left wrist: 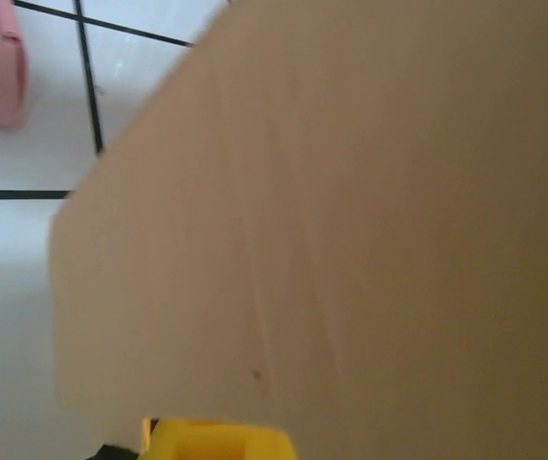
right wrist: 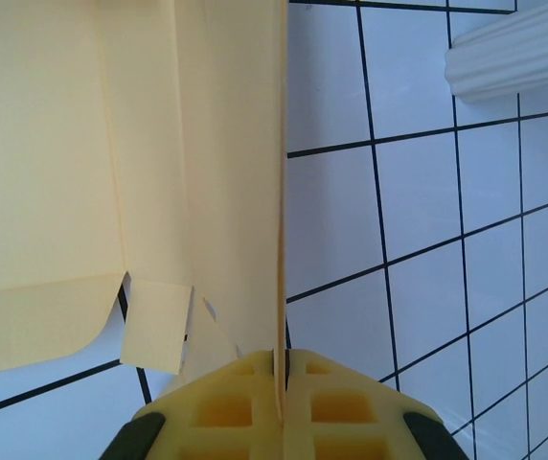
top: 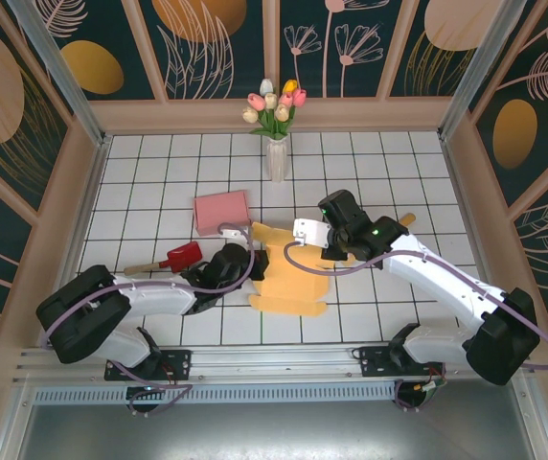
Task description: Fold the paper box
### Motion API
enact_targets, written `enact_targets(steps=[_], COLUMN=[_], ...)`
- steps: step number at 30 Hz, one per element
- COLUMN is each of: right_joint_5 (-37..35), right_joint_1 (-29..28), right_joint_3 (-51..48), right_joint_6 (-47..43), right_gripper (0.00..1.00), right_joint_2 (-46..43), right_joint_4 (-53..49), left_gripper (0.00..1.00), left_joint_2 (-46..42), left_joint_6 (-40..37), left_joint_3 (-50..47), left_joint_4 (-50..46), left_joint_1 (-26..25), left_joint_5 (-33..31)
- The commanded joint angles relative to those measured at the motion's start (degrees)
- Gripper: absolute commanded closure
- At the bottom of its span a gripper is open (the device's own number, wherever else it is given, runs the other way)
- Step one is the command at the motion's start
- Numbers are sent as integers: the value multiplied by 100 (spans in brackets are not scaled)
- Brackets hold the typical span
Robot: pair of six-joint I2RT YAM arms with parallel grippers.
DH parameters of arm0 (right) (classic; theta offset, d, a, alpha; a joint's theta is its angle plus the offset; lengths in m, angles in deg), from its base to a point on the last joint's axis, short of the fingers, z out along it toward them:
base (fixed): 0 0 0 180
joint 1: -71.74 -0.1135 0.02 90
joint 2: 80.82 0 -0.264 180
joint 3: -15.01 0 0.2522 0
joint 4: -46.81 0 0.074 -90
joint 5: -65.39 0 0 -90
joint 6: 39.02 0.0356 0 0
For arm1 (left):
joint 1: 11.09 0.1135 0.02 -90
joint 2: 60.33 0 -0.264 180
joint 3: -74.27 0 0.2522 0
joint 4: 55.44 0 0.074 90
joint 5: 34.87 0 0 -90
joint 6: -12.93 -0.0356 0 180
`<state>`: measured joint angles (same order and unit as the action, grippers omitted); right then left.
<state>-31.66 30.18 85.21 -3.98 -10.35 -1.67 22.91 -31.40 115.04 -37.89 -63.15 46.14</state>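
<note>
A glossy white tiled worktop (top: pixel 159 182) with a black grid carries the paper box (top: pixel 293 286), a pale yellow die-cut card with creased panels and rounded flaps, partly raised at the centre. Behind it lies a matte pink box (top: pixel 221 212), then a ribbed white vase (top: pixel 276 158) and a red spatula (top: pixel 180 257) with a wooden handle. The right gripper (right wrist: pixel 281 374) has its blocky yellow fingers (right wrist: pixel 226 407) clenched on a thin upright card edge. The left gripper (top: pixel 240 257) is clenched on the card's left flap.
</note>
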Motion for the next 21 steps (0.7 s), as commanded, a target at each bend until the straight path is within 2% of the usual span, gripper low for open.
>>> enact_targets(steps=[1, 5, 9, 15, 21], right_joint_5=[188, 86, -237, -470, -306], right_joint_1=[31, 32, 26, -83, -170], right_joint_3=[-145, -322, -519, -1008, -1234], right_joint_6=[10, -153, -323, -1231, -1704], right_gripper=[100, 100, 100, 100, 100], right_joint_2=[-22, -152, -320, -704, -1038], right_joint_4=[199, 353, 660, 1274, 1452], left_gripper=[93, 93, 92, 84, 79], left_joint_2=[39, -451, -1554, -3303, -4169], left_joint_6=[-48, -213, -384, -408, -613], left_joint_3=[86, -195, -782, -1571, -1997], left_joint_4=[344, 31, -381, -1070, -1166], left_joint_1=[20, 20, 20, 20, 26], left_joint_5=[229, -173, -908, -1940, -2323])
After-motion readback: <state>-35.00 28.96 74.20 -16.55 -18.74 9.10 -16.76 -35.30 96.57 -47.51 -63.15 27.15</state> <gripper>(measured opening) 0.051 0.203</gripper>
